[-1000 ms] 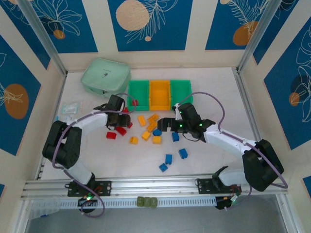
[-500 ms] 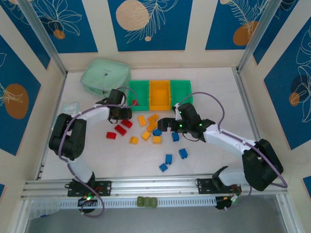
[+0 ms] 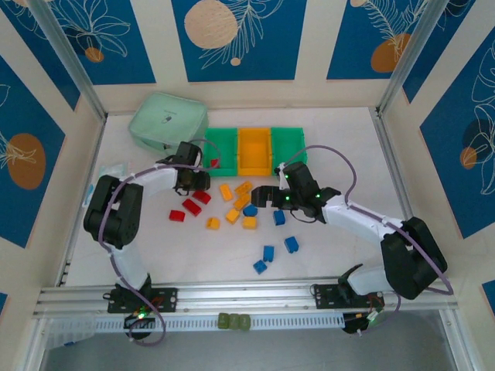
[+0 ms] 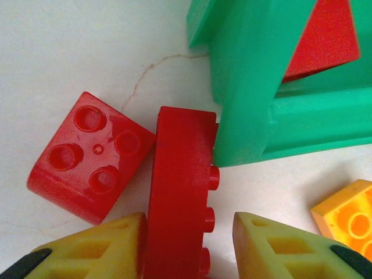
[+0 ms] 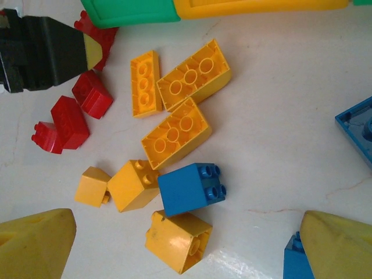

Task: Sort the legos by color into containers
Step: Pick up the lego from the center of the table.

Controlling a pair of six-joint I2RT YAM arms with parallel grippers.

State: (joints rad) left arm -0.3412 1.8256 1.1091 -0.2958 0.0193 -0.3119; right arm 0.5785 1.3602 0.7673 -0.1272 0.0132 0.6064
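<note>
The left fingers point(image 4: 110, 244) stand narrowly either side of a red plastic brick tipped on its edge point(image 4: 180, 192). One finger touches its flat face and the other is just short of its studs, so we do not count it as gripped. The right fingers point(image 5: 35, 244) are spread wide and hold nothing.

On the white counter point(image 5: 279, 116), the corner of a green open plastic bin point(image 4: 250, 75) touches the far end of that brick, and another red brick point(image 4: 325, 40) lies inside the bin. A square red four-stud brick point(image 4: 87, 154) leans against the tipped brick's flat face. Under the right fingers lie orange-yellow bricks point(image 5: 174, 136) and a small blue one point(image 5: 192, 189).

We judge the main risk to be the squeeze. A pad landing on rounded studs may slip, and the brick could pivot against the bin corner and topple. A lift could also catch the bin wall and shove the bin, or drag the square brick along.
</note>
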